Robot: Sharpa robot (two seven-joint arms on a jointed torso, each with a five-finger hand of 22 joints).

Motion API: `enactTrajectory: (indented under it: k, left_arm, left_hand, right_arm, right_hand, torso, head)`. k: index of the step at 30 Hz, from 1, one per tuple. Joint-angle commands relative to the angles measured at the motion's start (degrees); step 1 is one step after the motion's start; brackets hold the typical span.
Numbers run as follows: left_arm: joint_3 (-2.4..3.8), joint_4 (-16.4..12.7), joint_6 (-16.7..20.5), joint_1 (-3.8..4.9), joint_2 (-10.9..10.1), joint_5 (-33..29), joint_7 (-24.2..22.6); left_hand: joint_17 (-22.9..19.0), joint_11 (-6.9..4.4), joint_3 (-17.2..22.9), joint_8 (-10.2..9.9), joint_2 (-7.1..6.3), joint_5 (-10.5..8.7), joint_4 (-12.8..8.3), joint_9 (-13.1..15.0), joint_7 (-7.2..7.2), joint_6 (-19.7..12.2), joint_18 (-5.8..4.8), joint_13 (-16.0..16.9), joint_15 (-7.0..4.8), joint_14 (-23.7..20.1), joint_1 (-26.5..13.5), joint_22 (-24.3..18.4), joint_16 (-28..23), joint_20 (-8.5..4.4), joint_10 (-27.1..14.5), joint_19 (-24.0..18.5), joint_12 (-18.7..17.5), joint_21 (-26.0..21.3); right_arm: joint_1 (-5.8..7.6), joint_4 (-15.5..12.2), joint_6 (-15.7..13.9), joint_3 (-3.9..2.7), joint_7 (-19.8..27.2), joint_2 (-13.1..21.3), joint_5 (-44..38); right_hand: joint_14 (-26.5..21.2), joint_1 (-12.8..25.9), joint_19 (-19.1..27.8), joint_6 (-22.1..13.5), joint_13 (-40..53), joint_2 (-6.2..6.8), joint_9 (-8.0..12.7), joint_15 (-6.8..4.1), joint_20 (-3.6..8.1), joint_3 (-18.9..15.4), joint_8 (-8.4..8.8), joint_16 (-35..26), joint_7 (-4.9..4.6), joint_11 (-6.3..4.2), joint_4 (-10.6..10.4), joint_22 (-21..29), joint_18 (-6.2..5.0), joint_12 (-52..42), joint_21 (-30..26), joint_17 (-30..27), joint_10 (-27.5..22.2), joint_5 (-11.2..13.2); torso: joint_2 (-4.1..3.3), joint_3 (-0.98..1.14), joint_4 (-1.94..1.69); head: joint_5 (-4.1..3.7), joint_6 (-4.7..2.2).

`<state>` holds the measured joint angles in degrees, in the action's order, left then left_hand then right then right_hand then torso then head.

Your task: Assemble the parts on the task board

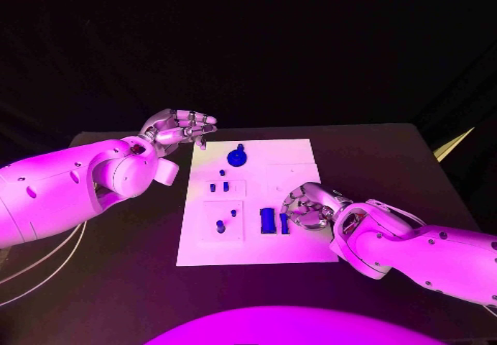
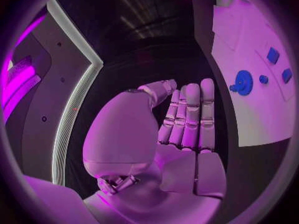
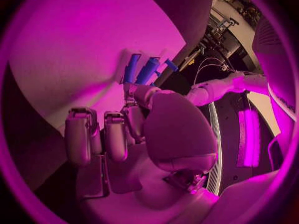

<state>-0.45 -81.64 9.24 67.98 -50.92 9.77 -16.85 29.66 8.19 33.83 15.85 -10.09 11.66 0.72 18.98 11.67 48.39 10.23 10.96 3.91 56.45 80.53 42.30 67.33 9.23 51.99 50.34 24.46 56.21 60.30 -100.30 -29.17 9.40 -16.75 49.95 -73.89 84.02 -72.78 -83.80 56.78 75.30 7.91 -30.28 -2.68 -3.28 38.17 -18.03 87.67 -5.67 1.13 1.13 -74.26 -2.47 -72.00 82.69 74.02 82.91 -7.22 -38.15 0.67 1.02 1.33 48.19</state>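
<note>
**Right hand well above the board's right edge, left hand held off the far corner**

Nearest my head camera, the right hand [image 1: 307, 207] hovers well above the near right part of the task board [image 1: 290, 154], fingers curled inward beside two upright blue bars [image 1: 274, 221]. From my station I cannot tell whether those fingers hold anything. The right wrist view adds what the head view lacks: the fingers [image 3: 115, 134] bent toward the white plate [image 3: 74, 59], with the blue bars [image 3: 140, 69] just beyond the thumb, apart from the fingertips as far as I can see.

The left hand [image 1: 178, 129] hovers off the board's far left corner, over the black table [image 1: 373, 165]. Its wrist view shows the fingers [image 2: 190, 114] straight and pressed side by side, thumb alongside, with nothing in them.

On the board, a round blue gear-like part [image 1: 237, 157] lies near the far edge; the left wrist view shows it [image 2: 243, 82] as a toothed disc with small blue pieces [image 2: 273, 55] beside it. Small blue pegs [image 1: 218, 187] stand mid-board, and another peg [image 1: 220, 226] stands nearer the front.

I can read no writing or labels anywhere.
</note>
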Motion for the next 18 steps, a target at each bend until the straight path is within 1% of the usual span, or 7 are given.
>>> enactTrajectory:
  k: [1, 6, 9, 14, 18]
  left_arm:
    - [0.03, -0.1, -0.2, 0.03, 0.0, 0.0, 0.0]
    - [0.03, -0.1, -0.2, 0.03, 0.0, 0.0, 0.0]
    - [0.03, -0.2, -0.2, 0.03, 0.0, 0.0, 0.0]
    - [0.03, -0.2, -0.2, 0.03, 0.0, 0.0, 0.0]
    - [0.03, -0.2, -0.2, 0.03, 0.0, 0.1, 0.0]
  left_hand:
    - [-0.7, 0.14, -0.5, 1.0, 0.62, 0.36, 0.3, -0.8, 0.24, -0.7, 0.38, 0.9, 0.09, -0.9, -0.5, -0.8, 0.1, 0.07, -1.4, -0.3, 0.8, -0.8]
    - [-0.7, 0.14, -0.5, 1.0, 0.62, 0.36, 0.3, -0.8, 0.24, -0.7, 0.38, 0.9, 0.09, -0.9, -0.5, -0.8, 0.1, 0.07, -1.4, -0.3, 0.8, -0.8]
    - [-0.7, 0.14, -0.5, 1.0, 0.62, 0.36, 0.3, -0.8, 0.24, -0.7, 0.38, 0.9, 0.09, -0.9, -0.5, -0.8, 0.1, 0.07, -1.4, -0.3, 0.8, -0.8]
    - [-0.7, 0.14, -0.5, 1.0, 0.62, 0.36, 0.3, -0.8, 0.24, -0.7, 0.38, 0.9, 0.09, -0.9, -0.5, -0.8, 0.1, 0.07, -1.4, -0.3, 0.8, -0.8]
    - [-0.7, 0.14, -0.5, 1.0, 0.62, 0.36, 0.3, -0.8, 0.24, -0.7, 0.38, 0.9, 0.09, -0.9, -0.5, -0.8, 0.1, 0.07, -1.4, -0.3, 0.8, -0.8]
  right_arm:
    - [-0.11, 0.0, 0.3, 0.06, -0.4, -0.1, -0.3]
    - [-0.11, 0.1, 0.6, 0.06, -0.9, -0.3, -0.5]
    - [-0.11, 0.2, 0.6, 0.06, -1.3, -0.4, -0.8]
    - [-0.13, 0.4, 0.5, 0.06, -2.5, -0.6, -1.8]
    - [-0.15, 0.5, 0.5, 0.06, -3.2, -0.7, -2.4]
  right_hand:
    - [5.3, 0.1, -4.5, 1.3, 6.1, -0.50, -0.3, -0.23, 0.13, -1.2, 0.21, 0.9, 0.02, -0.17, 0.9, -13.9, 1.24, -1.4, 1.2, 13.3, 0.5, -0.5]
    - [5.4, 0.3, -4.5, 1.5, 6.0, -0.41, -0.3, -0.31, 0.19, -1.4, 0.06, 1.0, 0.14, -0.26, 0.9, -13.9, 1.24, -1.4, 1.2, 13.3, 0.6, -0.4]
    - [5.4, 0.7, -4.5, 1.7, 6.0, -0.09, -0.3, -0.42, 0.28, -2.0, -0.08, 1.0, 0.32, -0.39, 0.7, -13.9, 1.24, -1.3, 1.2, 13.3, 0.6, -0.4]
    - [5.3, 1.8, -4.5, 2.0, 6.0, 0.65, -0.1, -0.65, 0.48, -3.0, -0.31, 0.9, 0.71, -0.70, 0.2, -14.0, 1.26, -1.3, 1.3, 13.3, 0.6, -0.4]
    - [5.4, 2.0, -4.5, 2.4, 6.0, 0.97, -0.1, -0.79, 0.60, -3.5, -0.52, 1.0, 0.94, -0.87, 0.0, -14.0, 1.25, -1.4, 1.2, 13.3, 0.6, -0.4]
  torso:
    - [-0.03, 0.01, 0.00]
    - [-0.03, 0.03, -0.01]
    - [0.01, -0.01, 0.00]
    - [0.00, 0.02, -0.01]
    - [0.05, -0.01, -0.02]
  head:
    - [0.00, 0.03]
    - [-0.01, 0.13]
    - [-0.01, 0.21]
    - [0.02, 0.29]
    - [0.02, 0.31]
